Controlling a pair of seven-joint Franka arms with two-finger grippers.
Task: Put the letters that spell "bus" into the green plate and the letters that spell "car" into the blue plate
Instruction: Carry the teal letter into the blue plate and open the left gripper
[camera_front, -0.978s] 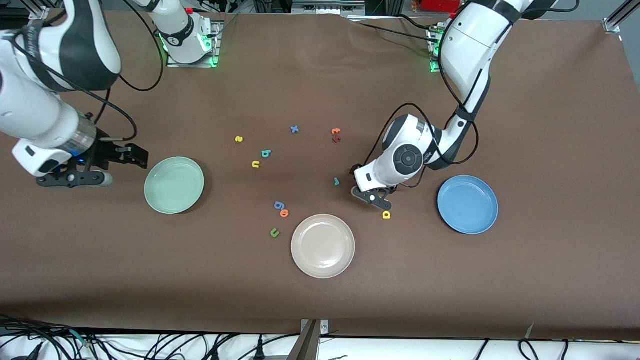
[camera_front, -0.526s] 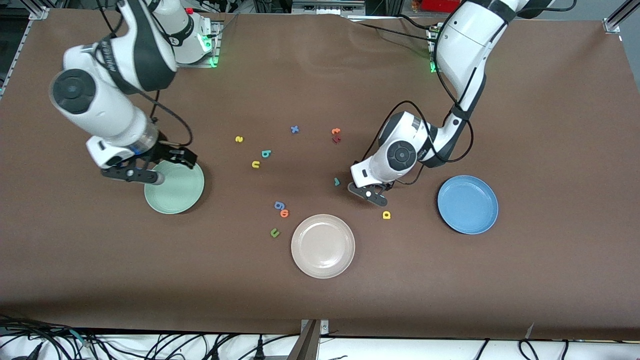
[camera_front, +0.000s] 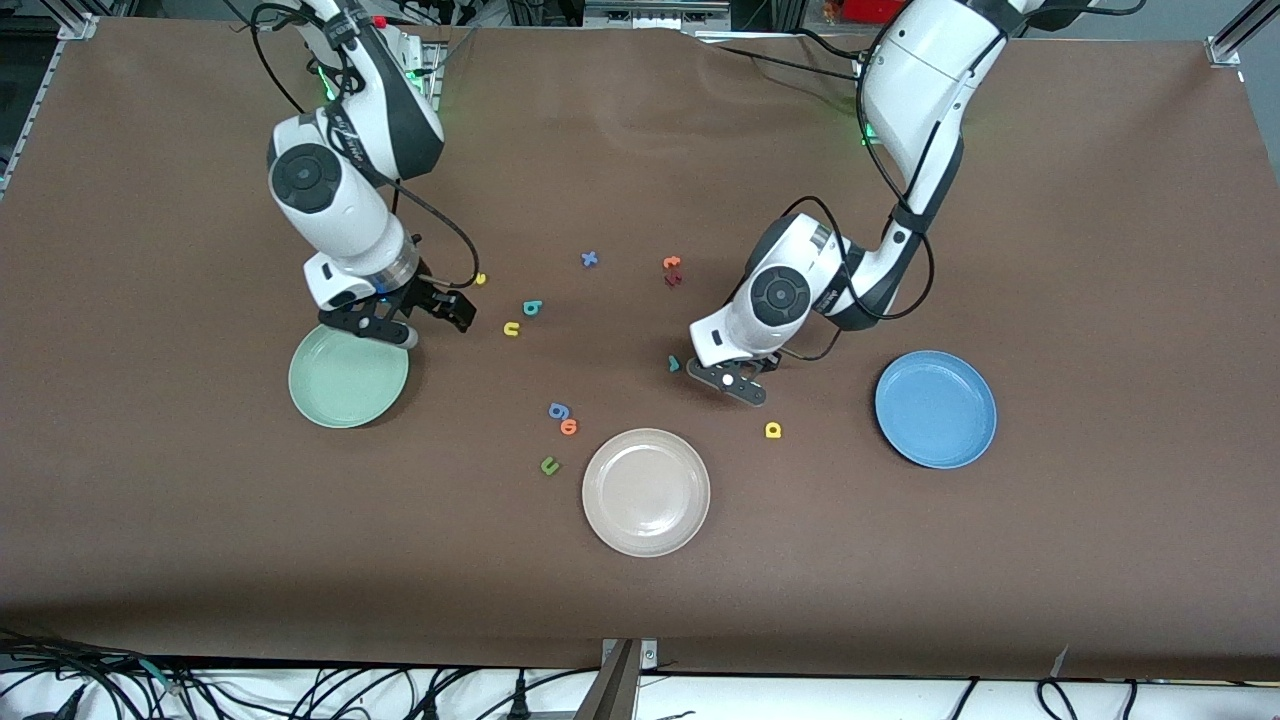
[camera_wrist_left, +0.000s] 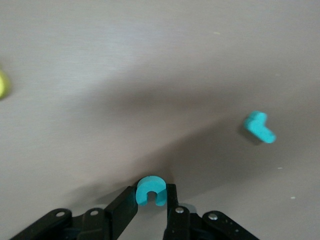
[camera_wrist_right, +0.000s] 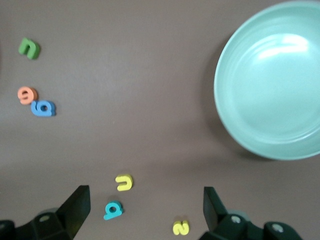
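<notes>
Fingers (camera_wrist_left: 170, 205) of the left gripper (camera_wrist_left: 150, 207) pinch a teal "c" (camera_wrist_left: 150, 190), a small matte foam arch held by its sides between the black tips, above the bare brown table (camera_front: 1100, 250). A teal "r" (camera_wrist_left: 260, 127), a little bent bar of foam, lies flat on the table near the gripper, apart from it. In the front view this gripper (camera_front: 733, 385) sits low over the table between the "r" (camera_front: 674, 364) and a yellow "a" (camera_front: 772, 430), which lies nearer to the camera. The blue plate (camera_front: 936, 408), round, shallow and glossy, rests toward the left arm's end and holds nothing.

Right gripper (camera_wrist_right: 145, 210) fingers are spread wide, with nothing between them. It hangs over the table just beside the green plate (camera_front: 348, 384), above its farther rim. Under it lie a teal "b" (camera_wrist_right: 113, 210), a yellow "u" (camera_wrist_right: 123, 182) and a yellow "s" (camera_wrist_right: 181, 227), all flat on the table and apart from one another. The green plate, smooth and shiny, is empty.

A beige plate (camera_front: 646, 492), also empty, lies nearest the camera. Near it lie a blue "g" (camera_front: 558, 411) touching an orange "e" (camera_front: 569, 427), and a green "u" (camera_front: 549, 465). Farther off lie a blue "x" (camera_front: 590, 259) and two orange and dark red letters (camera_front: 672, 270).
</notes>
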